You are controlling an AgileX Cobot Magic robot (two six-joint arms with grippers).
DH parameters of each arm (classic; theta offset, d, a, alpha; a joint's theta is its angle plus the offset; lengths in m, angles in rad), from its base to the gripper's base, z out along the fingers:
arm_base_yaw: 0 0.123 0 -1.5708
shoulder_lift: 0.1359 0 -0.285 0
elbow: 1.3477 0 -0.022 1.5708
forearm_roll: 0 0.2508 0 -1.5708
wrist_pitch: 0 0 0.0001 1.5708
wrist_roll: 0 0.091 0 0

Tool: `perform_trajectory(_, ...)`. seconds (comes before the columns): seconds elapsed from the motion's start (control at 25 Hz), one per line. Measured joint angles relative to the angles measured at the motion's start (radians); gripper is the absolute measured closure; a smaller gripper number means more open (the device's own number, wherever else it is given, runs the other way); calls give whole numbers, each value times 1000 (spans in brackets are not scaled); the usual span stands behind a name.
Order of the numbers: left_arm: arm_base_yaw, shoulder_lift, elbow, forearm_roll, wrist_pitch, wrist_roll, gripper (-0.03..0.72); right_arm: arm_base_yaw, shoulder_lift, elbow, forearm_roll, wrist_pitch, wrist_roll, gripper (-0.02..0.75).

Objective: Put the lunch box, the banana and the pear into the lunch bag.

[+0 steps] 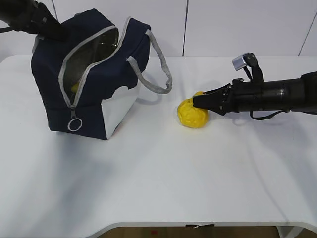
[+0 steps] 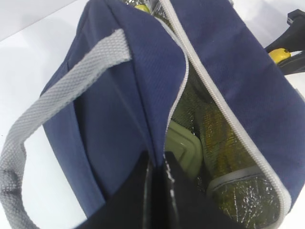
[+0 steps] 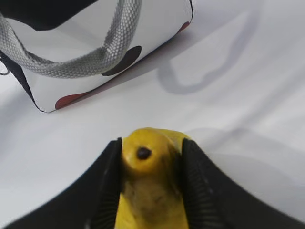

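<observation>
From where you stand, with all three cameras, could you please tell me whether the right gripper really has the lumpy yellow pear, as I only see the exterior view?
Observer: Yes. In the right wrist view the right gripper has both jaws pressed against the lumpy yellow pear at its neck.
Operator: Is the clear, green-lidded lunch box packed?
Observer: Its sage-green lid shows inside the navy-blue fabric lunch bag, beside the foil lining.
Operator: And the left gripper?
Observer: Shut, pinching the bag's rim.

lunch box [image 2: 183, 149] mostly hidden in lunch bag [image 2: 143, 86]
</observation>
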Motion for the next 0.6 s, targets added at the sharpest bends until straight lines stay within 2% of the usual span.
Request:
perform_trajectory(0.12,0,0,0,0,0,0,693,0,0,0,2,2,-2,456)
perform_trajectory(0.6,0,0,0,0,0,0,693,0,-16,0,6,45,3,465)
